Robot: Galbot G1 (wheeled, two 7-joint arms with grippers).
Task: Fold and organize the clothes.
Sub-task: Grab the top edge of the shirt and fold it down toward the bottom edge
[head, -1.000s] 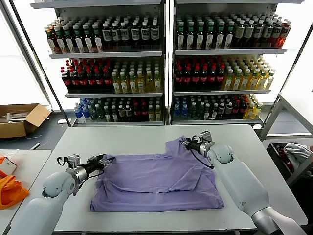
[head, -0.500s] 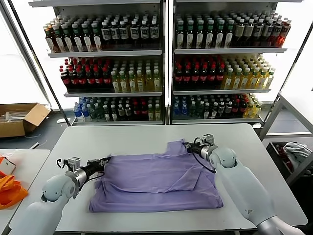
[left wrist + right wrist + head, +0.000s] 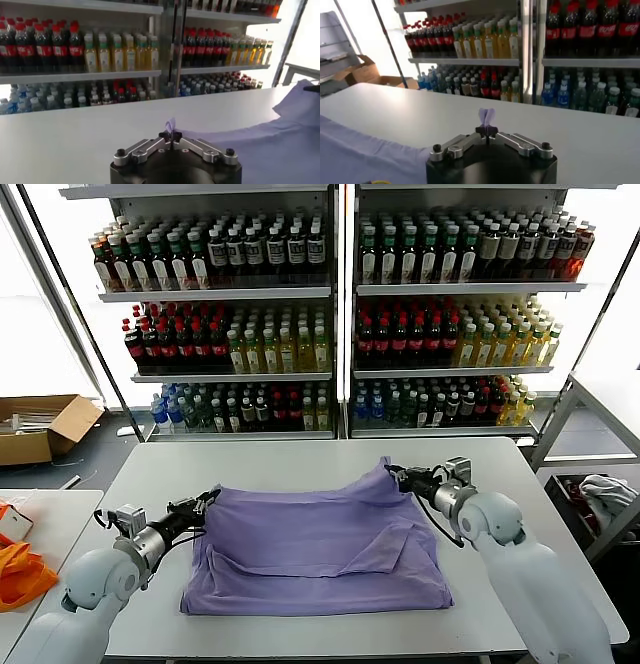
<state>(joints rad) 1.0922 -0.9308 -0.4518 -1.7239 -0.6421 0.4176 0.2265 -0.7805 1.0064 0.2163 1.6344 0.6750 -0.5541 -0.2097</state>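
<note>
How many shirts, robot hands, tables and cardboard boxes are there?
Purple T-shirt: 1
Robot hands, left hand and right hand, each pinching the shirt: 2
Tables, main table and two side tables: 3
Cardboard box: 1
Total: 7

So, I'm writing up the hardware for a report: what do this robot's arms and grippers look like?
Both arms are smooth, rounded, pale grey-white shells. The left gripper and right gripper are dark, with black cables looping at the wrists and small silver-grey blocks mounted on them. Up close, the left gripper and right gripper each show a black body with two silver linkage bars fixed by black screws.
</note>
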